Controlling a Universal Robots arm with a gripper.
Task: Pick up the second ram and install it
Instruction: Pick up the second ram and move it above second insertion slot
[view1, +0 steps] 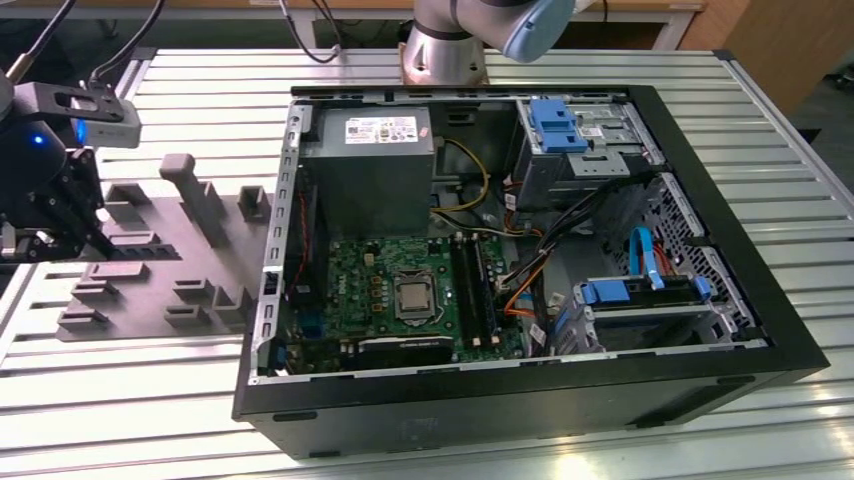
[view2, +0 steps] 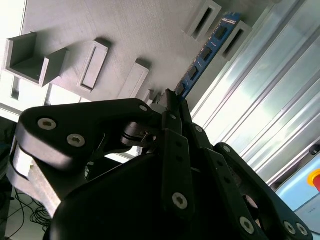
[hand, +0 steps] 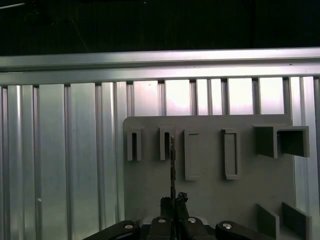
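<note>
**Desk:** Where is the memory stick (view2: 206, 50) sitting right now?

**Me:** I'm looking at it in the second wrist view. It is sticking straight out from the gripper (view2: 171, 100), over the grey tray (hand: 215, 200) with the slotted holders, well apart from the computer case (view1: 534, 405). The fingers are pressing flat on one end of it, one on each face, so I'm reading the gripper as clamped on the stick. In the first wrist view I'm seeing it edge-on, a thin dark line just beside one holder (whether its far end is resting in a holder or hanging free, I cannot tell).

**Desk:** How are you expecting it to handle?

**Me:** I'm judging it light and stiff, but thin and fragile. I'm not expecting the black chips or the contact edge to tolerate a hard squeeze or any twisting. Holding it by the flat faces near one end is looking workable, though the long free end is giving it leverage against the grip.

**Desk:** And the memory slots (view1: 470, 285)?

**Me:** They are lying on the green board (view1: 367, 275) inside the case, far from the gripper.
</note>
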